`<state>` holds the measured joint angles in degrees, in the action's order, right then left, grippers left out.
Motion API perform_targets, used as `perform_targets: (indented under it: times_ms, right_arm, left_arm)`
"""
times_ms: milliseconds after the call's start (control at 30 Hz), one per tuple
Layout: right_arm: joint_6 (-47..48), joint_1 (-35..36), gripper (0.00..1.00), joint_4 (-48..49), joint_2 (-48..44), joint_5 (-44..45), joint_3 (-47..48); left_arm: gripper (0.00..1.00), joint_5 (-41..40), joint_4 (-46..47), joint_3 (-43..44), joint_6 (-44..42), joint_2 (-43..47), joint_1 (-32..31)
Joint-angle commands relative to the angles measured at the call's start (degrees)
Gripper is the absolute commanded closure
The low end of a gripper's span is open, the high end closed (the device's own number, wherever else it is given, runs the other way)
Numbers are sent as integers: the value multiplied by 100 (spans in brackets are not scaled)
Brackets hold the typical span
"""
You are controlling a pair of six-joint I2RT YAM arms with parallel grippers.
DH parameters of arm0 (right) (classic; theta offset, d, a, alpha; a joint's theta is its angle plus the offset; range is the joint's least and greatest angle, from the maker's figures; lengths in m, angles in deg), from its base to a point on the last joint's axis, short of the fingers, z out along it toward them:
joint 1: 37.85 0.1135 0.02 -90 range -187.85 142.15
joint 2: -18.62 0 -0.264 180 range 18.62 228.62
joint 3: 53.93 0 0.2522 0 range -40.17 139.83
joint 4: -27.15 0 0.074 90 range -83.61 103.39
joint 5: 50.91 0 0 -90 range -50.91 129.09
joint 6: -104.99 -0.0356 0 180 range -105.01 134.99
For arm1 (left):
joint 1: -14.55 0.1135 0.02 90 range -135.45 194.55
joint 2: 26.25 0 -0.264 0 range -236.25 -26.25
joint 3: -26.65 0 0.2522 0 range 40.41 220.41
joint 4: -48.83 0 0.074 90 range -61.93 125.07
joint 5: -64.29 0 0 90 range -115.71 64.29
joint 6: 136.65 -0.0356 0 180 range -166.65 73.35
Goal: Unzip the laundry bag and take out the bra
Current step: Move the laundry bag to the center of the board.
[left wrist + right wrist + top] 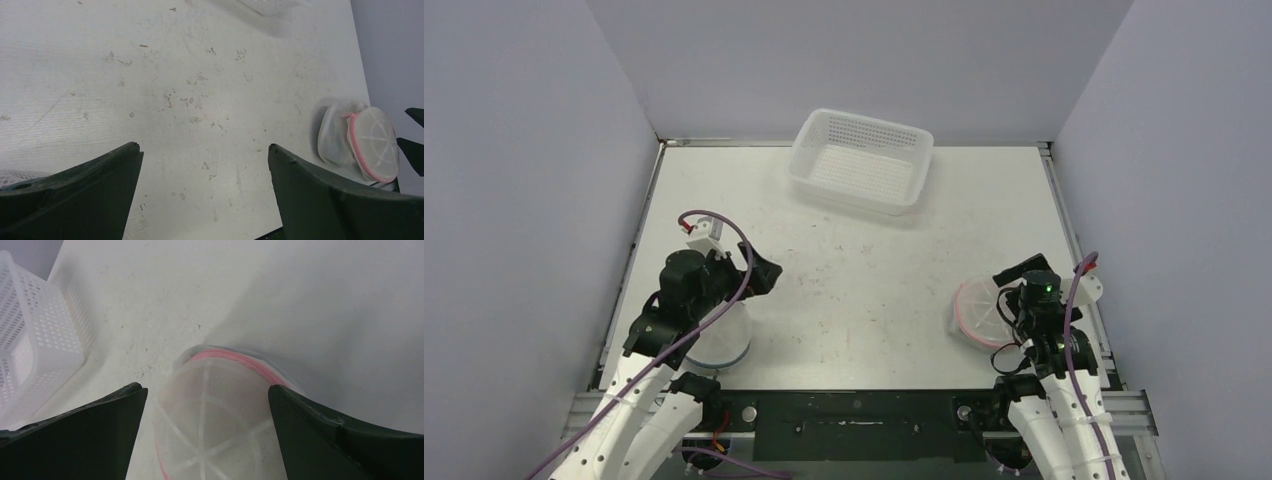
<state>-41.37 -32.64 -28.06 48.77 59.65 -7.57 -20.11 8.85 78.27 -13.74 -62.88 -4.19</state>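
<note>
1. The laundry bag [977, 312] is a round, domed pouch of translucent white mesh, edged by a pink zipper [225, 356], with white ribs radiating from its centre.
2. It lies on the counter [874, 270] near the right front edge, just beneath the right end effector [205, 430].
3. The right end effector's jaws stand wide apart, gripping nothing.
4. The left end effector [205, 190] is likewise spread wide and empty, well apart from the bag.

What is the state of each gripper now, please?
Left gripper: open, holding nothing.
Right gripper: open, over the laundry bag, not gripping it.
</note>
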Motion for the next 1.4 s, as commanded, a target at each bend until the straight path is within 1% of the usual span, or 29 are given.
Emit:
perform_targets:
  times_ms: [0, 133, 233, 300, 333, 367, 400, 467, 500, 533, 667, 733, 867, 967, 1100, 1133, 1233, 1367]
  right_arm:
    - [-478, -20, 1, -85, 13, -339, -135]
    - [-556, -20, 5, 66, 20, -587, -344]
    - [-467, -12, 6, 240, 120, -726, -468]
    - [-306, -12, 6, 320, 179, -770, -444]
    - [-229, -12, 5, 329, 187, -749, -402]
    - [-152, -12, 4, 338, 180, -723, -362]
    - [-81, -12, 4, 339, 176, -694, -318]
    - [-11, 47, 2, 372, 158, -644, -284]
    - [-1, 83, 2, 390, 165, -627, -283]
    - [16, 107, 1, 423, 173, -627, -286]
    - [116, 208, 0, 553, 234, -667, -320]
    - [158, 268, 0, 589, 225, -678, -324]
    - [179, 384, 0, 610, 135, -726, -386]
    - [185, 451, 0, 638, 26, -744, -413]
    - [255, 537, 0, 626, -70, -669, -331]
    - [257, 560, 0, 621, -83, -633, -327]
    - [266, 619, 0, 615, -97, -597, -333]
    - [266, 646, 0, 604, -134, -632, -327]
  left_arm:
    - [4, 252, 416, 10, 127, 41, -24]
    - [4, 443, 522, -11, 120, 34, -33]
    - [4, 1022, 803, -13, 109, -100, -90]
    - [4, 1386, 1134, -21, 337, -302, -343]
    - [4, 1152, 1180, 77, 418, -459, -716]
    - [4, 673, 1148, 248, 445, -658, -1287]
    - [4, 109, 1114, 432, 420, -871, -1911]
    - [4, -985, 1140, 837, 438, -1427, -3404]
    - [4, -1295, 1229, 999, 520, -1720, -3760]
    - [4, -1371, 1366, 1118, 668, -2031, -3962]
    - [4, -925, 2332, 1338, 1519, -3188, -4129]
    - [4, -846, 2689, 1592, 1828, -3703, -4200]
    - [3, -727, 3157, 2045, 2543, -4576, -4243]
    - [0, -639, 3429, 2399, 3067, -5139, -4298]
    - [0, -677, 3382, 2870, 3327, -5782, -4336]
    - [4, -644, 3383, 2956, 3374, -5923, -4330]
    - [9, -561, 3424, 3237, 3398, -6343, -4335]
    - [13, -216, 3434, 3507, 3401, -6855, -4348]
